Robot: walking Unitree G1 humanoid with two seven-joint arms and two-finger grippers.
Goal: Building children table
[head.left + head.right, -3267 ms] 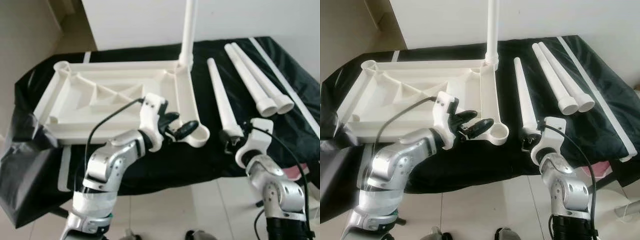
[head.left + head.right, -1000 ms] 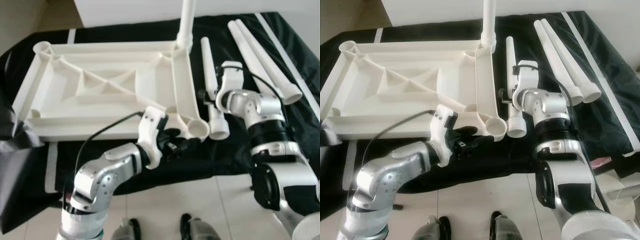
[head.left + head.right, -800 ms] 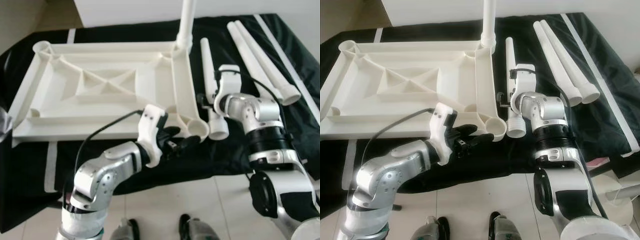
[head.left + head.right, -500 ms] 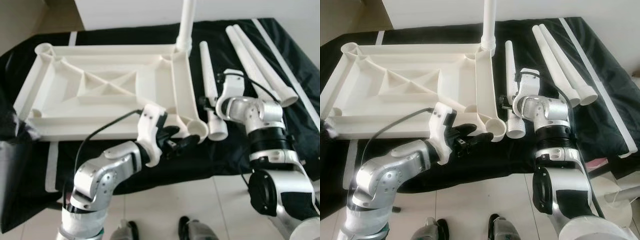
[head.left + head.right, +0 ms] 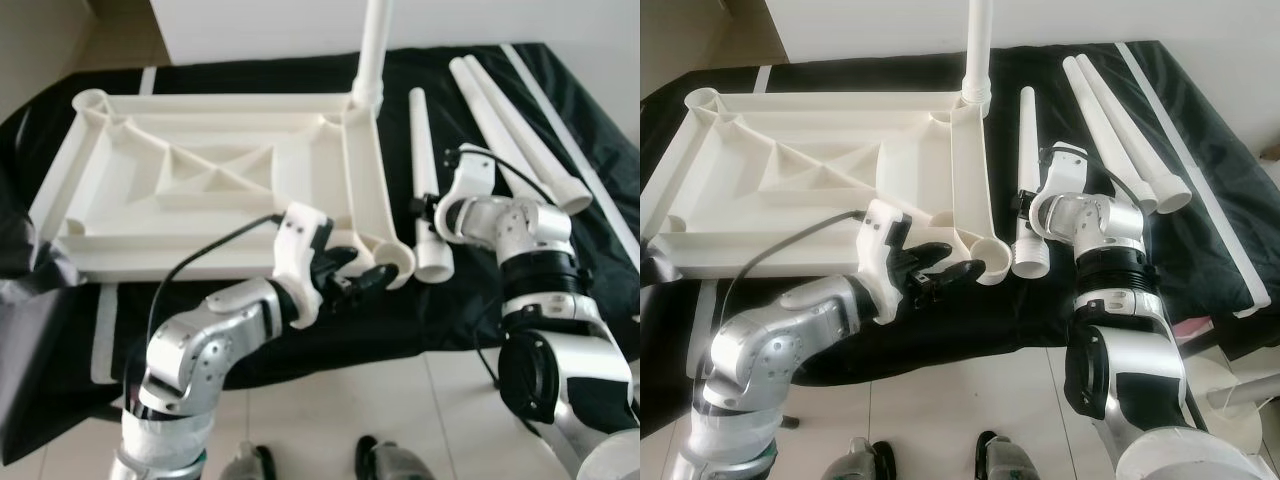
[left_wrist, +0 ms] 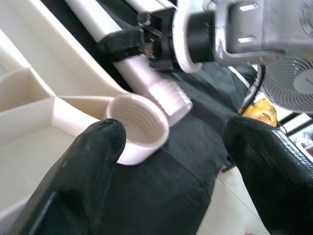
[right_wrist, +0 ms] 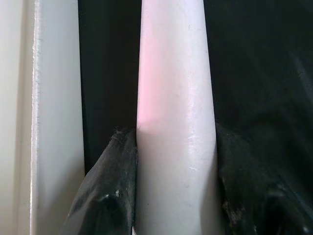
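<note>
The white table top (image 5: 200,170) lies upside down on a black cloth. One white leg (image 5: 375,50) stands upright in its far right corner. My left gripper (image 5: 360,268) is open, its fingers on either side of the empty threaded socket (image 6: 139,127) at the near right corner. My right gripper (image 5: 425,212) is shut on a loose leg (image 5: 420,150) lying alongside the top's right edge. In the right wrist view both fingers (image 7: 110,196) press against that leg (image 7: 173,122). Its thick threaded end (image 5: 435,262) rests beside the socket.
Two more loose legs (image 5: 510,120) lie side by side on the cloth (image 5: 450,320) at the right. A long white strip (image 5: 575,130) runs along the far right edge. A fan (image 6: 288,78) stands on the tiled floor (image 5: 330,420) below the front edge.
My right gripper has swung the leg's far end a little to the right, still shut on it. The left gripper stays by the socket. The camera has shifted slightly.
</note>
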